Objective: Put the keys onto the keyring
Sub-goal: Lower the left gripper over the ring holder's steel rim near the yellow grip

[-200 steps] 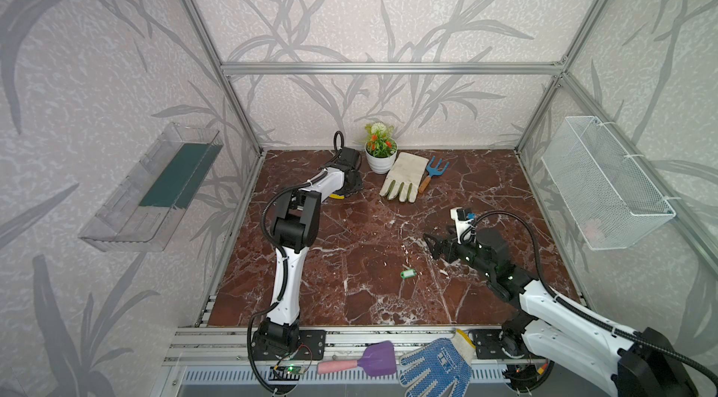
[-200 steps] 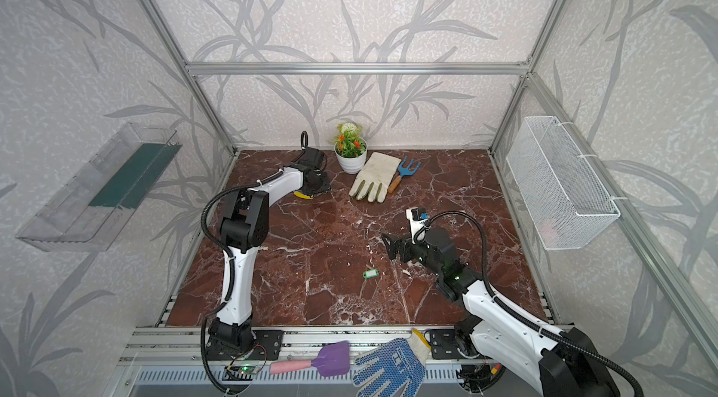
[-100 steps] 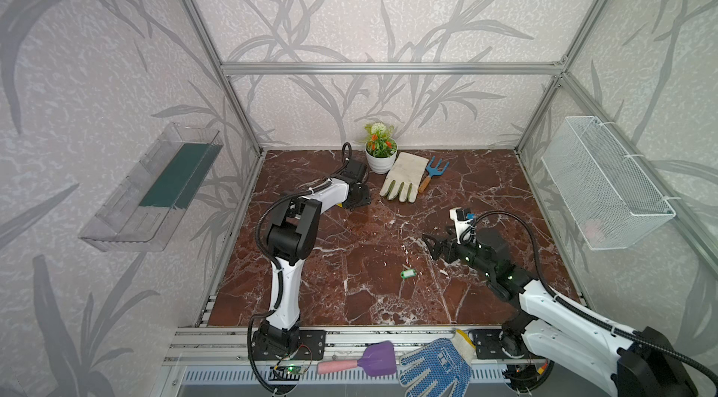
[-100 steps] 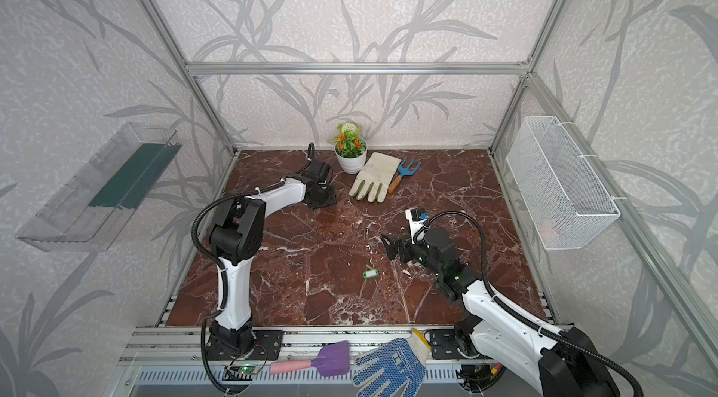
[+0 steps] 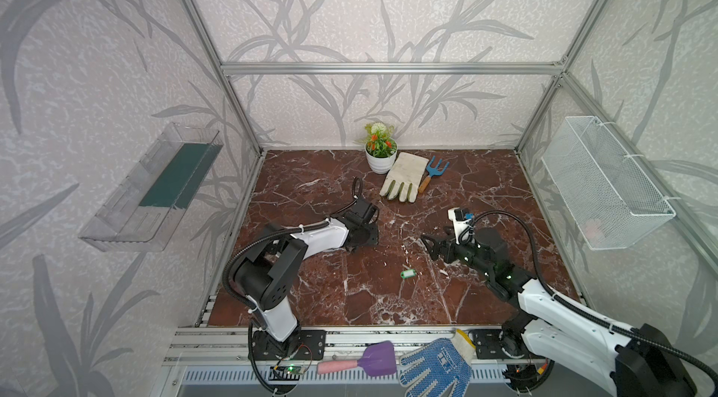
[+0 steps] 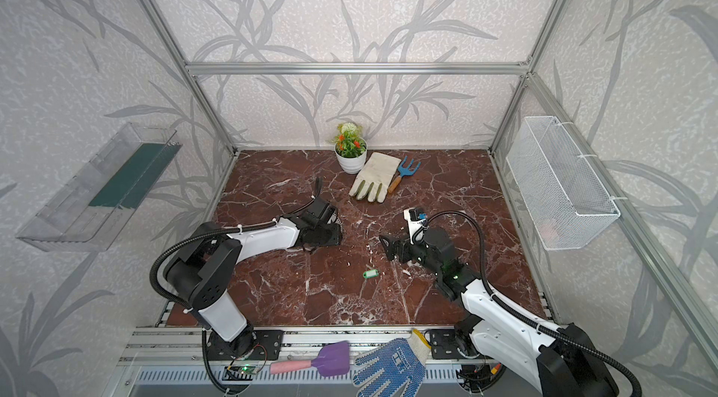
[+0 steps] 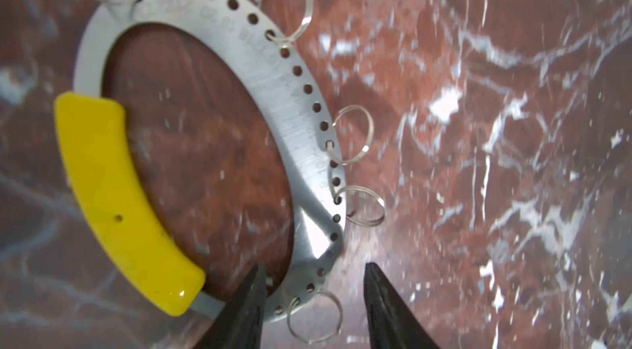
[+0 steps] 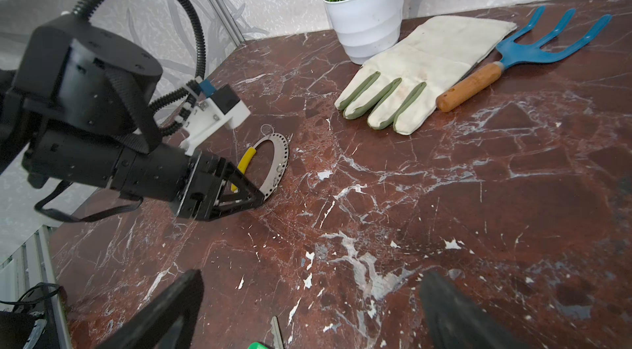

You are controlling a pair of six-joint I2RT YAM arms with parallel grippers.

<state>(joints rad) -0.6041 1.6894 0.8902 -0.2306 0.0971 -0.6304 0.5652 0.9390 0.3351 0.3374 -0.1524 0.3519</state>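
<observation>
The keyring [image 7: 290, 118] is a flat grey perforated hoop with a yellow sleeve [image 7: 113, 193] and several small silver rings, held up off the marble. My left gripper [image 7: 313, 265] holds it by its band, one finger inside the hoop and one outside. The right wrist view shows that gripper [image 8: 256, 198] low at the keyring [image 8: 280, 156]. The keys, a green tag [image 5: 407, 273] [image 6: 370, 273], lie mid-table in both top views. My right gripper [image 5: 429, 247] [image 8: 314, 275] hovers wide open just behind them, holding nothing.
A potted plant [image 5: 380, 160], a pale garden glove [image 5: 404, 177] and a blue hand rake [image 5: 435, 173] sit at the back. A wire basket [image 5: 606, 185] hangs on the right wall, a clear shelf [image 5: 155, 189] on the left. A purple spade [image 5: 373, 360] and blue glove [image 5: 435, 369] lie on the front rail.
My left arm has swung from the back, near the plant, forward toward the middle of the table. The right arm and the green tag have not moved.
</observation>
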